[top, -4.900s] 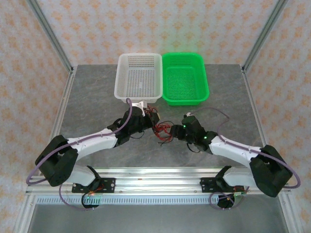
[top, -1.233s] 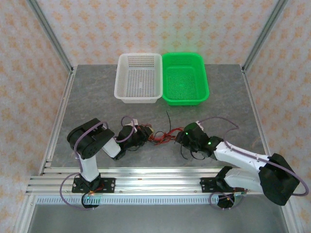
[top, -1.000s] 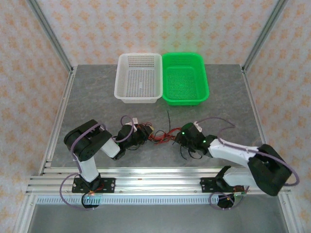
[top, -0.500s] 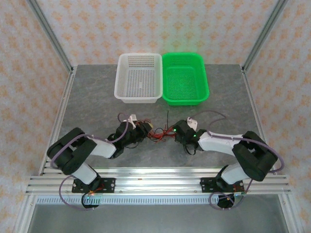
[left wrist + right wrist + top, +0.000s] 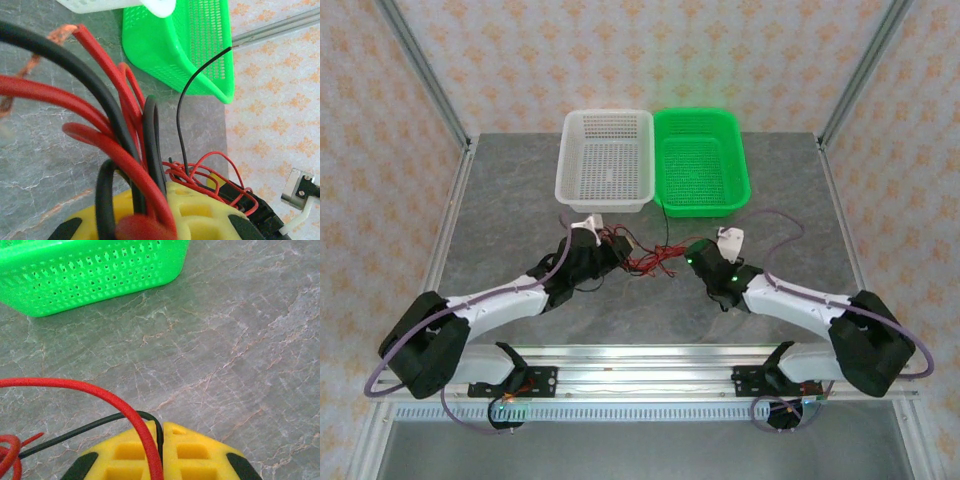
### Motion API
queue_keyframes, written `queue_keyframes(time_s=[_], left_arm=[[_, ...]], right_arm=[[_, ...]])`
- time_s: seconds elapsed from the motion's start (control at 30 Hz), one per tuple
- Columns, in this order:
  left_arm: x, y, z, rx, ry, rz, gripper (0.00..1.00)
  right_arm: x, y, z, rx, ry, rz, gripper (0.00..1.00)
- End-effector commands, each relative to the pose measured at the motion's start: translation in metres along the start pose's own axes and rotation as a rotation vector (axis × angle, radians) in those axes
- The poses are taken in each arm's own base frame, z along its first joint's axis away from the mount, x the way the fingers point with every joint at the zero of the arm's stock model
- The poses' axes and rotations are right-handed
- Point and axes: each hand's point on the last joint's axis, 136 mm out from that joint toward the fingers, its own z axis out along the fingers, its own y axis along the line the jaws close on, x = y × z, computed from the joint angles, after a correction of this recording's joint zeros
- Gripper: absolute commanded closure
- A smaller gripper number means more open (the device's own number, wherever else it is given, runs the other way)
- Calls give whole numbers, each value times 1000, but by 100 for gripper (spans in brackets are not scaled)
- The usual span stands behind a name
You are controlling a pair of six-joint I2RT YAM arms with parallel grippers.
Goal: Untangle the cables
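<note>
The cables (image 5: pixel 645 262) form a small knot of thin red and black wires stretched between my two grippers on the grey table. My left gripper (image 5: pixel 612 250) is shut on one end of the knot. In the left wrist view a thick bunch of red and black cables (image 5: pixel 30 89) runs down into the yellow fingers (image 5: pixel 200 210), and one thin black wire stands up free. My right gripper (image 5: pixel 692 257) is shut on the other end. In the right wrist view a red cable (image 5: pixel 75 385) and a black one are pinched between its closed yellow fingers (image 5: pixel 200 450).
A white basket (image 5: pixel 563 170) and a green basket (image 5: pixel 746 175) stand side by side just behind the grippers. The green basket (image 5: pixel 90 270) is close ahead of the right gripper. Aluminium frame posts rise at the table's back corners.
The right gripper has closed on the cables. Both grippers have carried the knot away from the near edge toward the baskets, and the left arm has stretched out.
</note>
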Motion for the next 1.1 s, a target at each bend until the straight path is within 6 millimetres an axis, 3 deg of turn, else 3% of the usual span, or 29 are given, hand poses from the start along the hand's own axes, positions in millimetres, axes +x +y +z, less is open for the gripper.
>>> queue_keyframes(time_s=[0.0, 0.07, 0.2, 0.3, 0.57, 0.7, 0.77, 0.83, 0.97, 1.07], left_arm=[[-1, 21, -6, -127, 4, 89, 100], [0, 25, -5, -133, 5, 122, 100], [5, 37, 2, -149, -9, 191, 100], [10, 47, 9, -166, -21, 238, 100], [19, 62, 12, -320, -6, 382, 100], [17, 71, 0, -417, -21, 427, 100], [14, 77, -7, -459, -34, 437, 100], [11, 82, -11, -491, -48, 441, 90], [7, 88, -18, -538, -68, 444, 48], [0, 82, -24, -544, -96, 445, 25]], right_arm=[[-13, -23, -1, 93, -45, -37, 98], [-7, -10, -3, 16, 8, -43, 92], [20, 21, -15, -193, 182, -29, 64], [36, 39, -32, -333, 291, 16, 52], [37, 75, -67, -563, 419, 147, 40], [31, 95, -66, -580, 440, 156, 36], [35, 99, -54, -524, 445, 129, 36], [37, 103, -42, -465, 440, 97, 36], [43, 116, -28, -375, 428, 19, 38], [47, 126, -25, -344, 427, -32, 40]])
